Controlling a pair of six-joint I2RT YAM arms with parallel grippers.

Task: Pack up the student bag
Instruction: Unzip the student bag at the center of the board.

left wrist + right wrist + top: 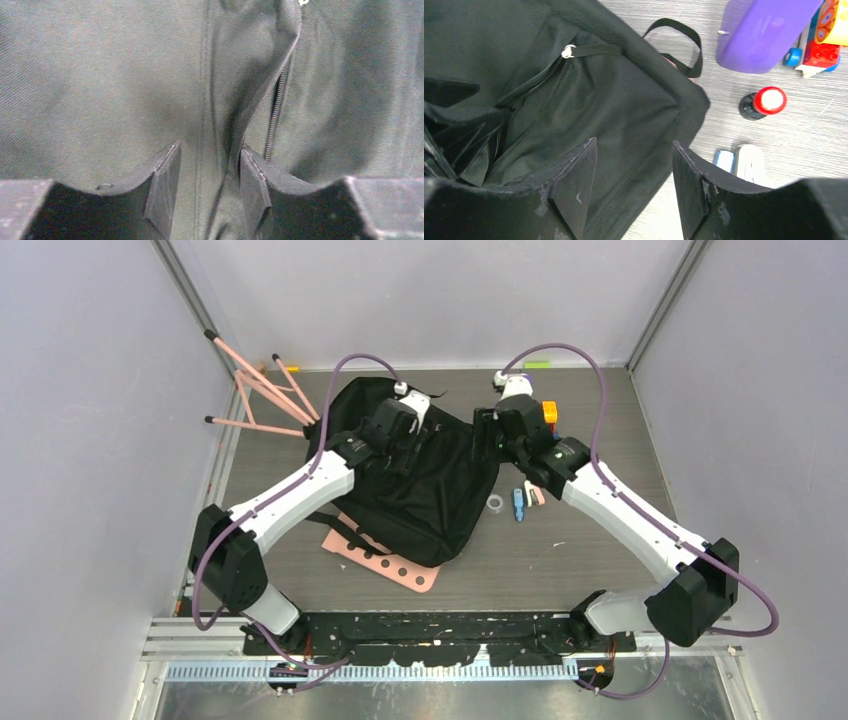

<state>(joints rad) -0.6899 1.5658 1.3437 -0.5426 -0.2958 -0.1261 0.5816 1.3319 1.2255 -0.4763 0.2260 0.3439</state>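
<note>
The black student bag (430, 490) lies flat in the middle of the table, partly on a pink perforated board (400, 570). My left gripper (408, 425) is down on the bag's upper part. In the left wrist view the left gripper (210, 155) is open, with a raised fold of bag fabric (100, 75) between its fingers and a zipper line (274, 120) just right of them. My right gripper (490, 432) is at the bag's upper right edge. In the right wrist view it (634, 150) is open and straddles the bag's edge (614, 100), one finger over fabric and one over the table. A zipper pull (569, 51) shows by an open pocket.
A tape ring (494, 503), a blue item (518, 505) and a pale item (533, 495) lie right of the bag. An orange toy (549, 412) stands behind the right wrist. A purple object (764, 35) and a red-capped item (769, 102) show nearby. A pink rack (260, 390) lies at the back left.
</note>
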